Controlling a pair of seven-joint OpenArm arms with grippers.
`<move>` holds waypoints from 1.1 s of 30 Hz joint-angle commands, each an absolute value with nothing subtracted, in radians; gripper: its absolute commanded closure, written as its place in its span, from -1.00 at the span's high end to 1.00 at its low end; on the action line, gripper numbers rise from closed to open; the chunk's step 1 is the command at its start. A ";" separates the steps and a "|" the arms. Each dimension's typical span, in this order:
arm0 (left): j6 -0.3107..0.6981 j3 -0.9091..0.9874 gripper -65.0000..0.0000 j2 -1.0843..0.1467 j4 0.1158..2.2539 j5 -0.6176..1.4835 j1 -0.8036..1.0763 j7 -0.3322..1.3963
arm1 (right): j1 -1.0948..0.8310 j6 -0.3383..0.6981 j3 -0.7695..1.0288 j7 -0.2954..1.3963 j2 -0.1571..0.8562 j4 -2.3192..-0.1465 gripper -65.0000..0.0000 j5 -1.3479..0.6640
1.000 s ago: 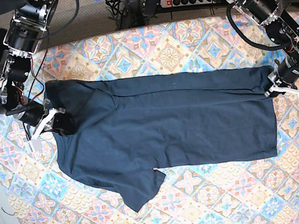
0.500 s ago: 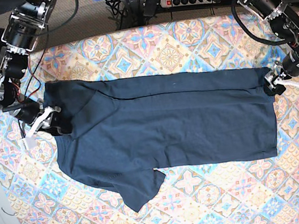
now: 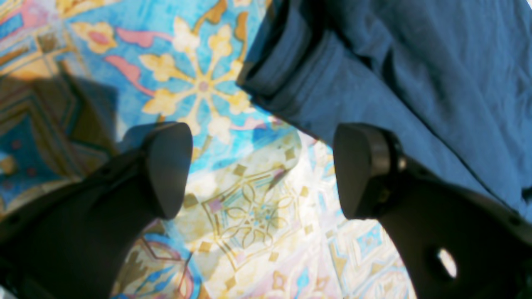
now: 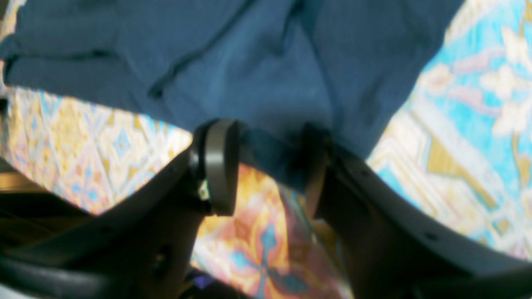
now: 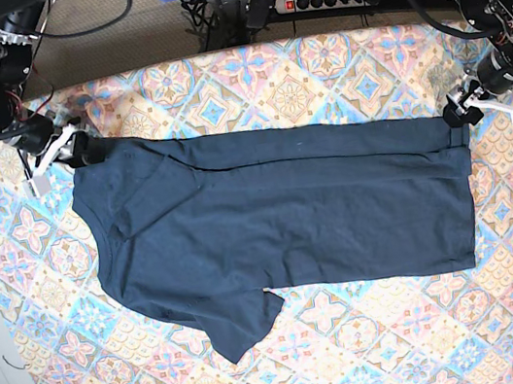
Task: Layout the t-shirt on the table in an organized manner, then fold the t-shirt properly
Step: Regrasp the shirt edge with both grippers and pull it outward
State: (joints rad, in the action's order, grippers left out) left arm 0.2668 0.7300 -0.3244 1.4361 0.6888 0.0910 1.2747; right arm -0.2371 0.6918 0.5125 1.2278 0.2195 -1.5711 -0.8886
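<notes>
Lying flat across the desk [image 5: 316, 74], the t-shirt [image 5: 281, 217] spans mid-frame; left hand [image 3: 262, 170] gapes just off its right hem, right hand [image 4: 270, 166] parted around its upper-left edge.

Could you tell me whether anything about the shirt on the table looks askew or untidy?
Yes. The t-shirt lies across the table with its far long edge doubled over in a strip, and only one sleeve sticks out, at the near side, slightly crumpled.
</notes>
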 commanded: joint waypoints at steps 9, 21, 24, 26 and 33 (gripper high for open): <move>0.271 0.725 0.62 -0.206 1.437 0.568 -0.013 1.211 | -0.283 0.698 0.518 1.208 0.239 -1.652 -0.26 -0.918; 0.274 0.725 -1.00 -0.188 1.314 0.561 -0.073 1.218 | -0.394 0.698 0.516 1.211 0.237 -1.693 -0.26 -0.920; 0.272 0.725 -1.00 -0.191 1.314 0.579 -0.067 1.219 | -0.390 0.698 0.516 1.210 0.234 -1.685 -0.17 -0.920; 0.272 0.727 -1.00 -0.193 1.314 0.584 -0.053 1.219 | -0.389 0.698 0.518 1.207 0.234 -1.681 -0.05 -0.920; 0.272 0.727 -1.00 -0.188 1.394 0.584 -0.002 1.219 | -0.317 0.698 0.518 1.207 0.234 -1.607 0.20 -0.920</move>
State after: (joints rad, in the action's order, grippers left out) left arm 0.2737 0.7258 -0.1791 1.3792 0.5980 0.0040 1.2091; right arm -0.3172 0.6945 0.5114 1.2232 0.2184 -1.5906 -0.8993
